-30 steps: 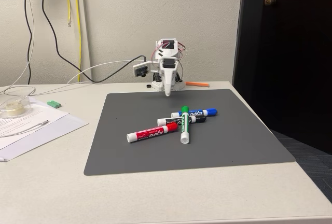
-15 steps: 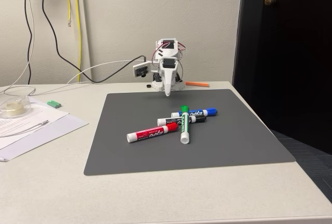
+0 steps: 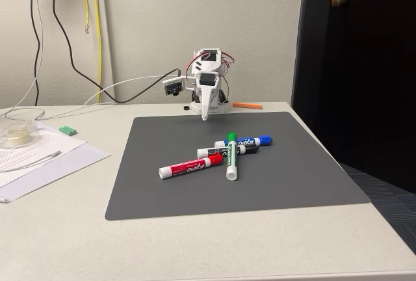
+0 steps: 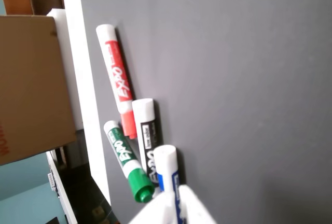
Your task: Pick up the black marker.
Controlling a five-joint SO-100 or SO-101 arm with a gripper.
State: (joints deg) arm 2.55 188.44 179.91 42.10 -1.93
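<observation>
The black marker (image 3: 216, 153) lies across the middle of the grey mat (image 3: 279, 183), its white barrel crossed by the green marker (image 3: 231, 157). A blue marker (image 3: 246, 142) lies just behind it and a red marker (image 3: 190, 166) in front to the left. My gripper (image 3: 204, 116) hangs shut, tip down, over the mat's back edge, well behind the pile. In the wrist view the black marker (image 4: 146, 130) lies between the red marker (image 4: 117, 76), green marker (image 4: 126, 159) and blue marker (image 4: 167, 168), with my gripper (image 4: 179, 204) at the bottom edge.
Papers (image 3: 39, 157) and a clear tape roll (image 3: 16, 134) lie on the table at the left. An orange object (image 3: 247, 105) rests beside the arm's base. Cables (image 3: 84, 79) run along the wall behind. The table's right edge drops off by a dark door (image 3: 357, 66).
The arm has turned slightly to the left in the fixed view; the gripper tip and wrist camera shifted left. The markers have not moved.
</observation>
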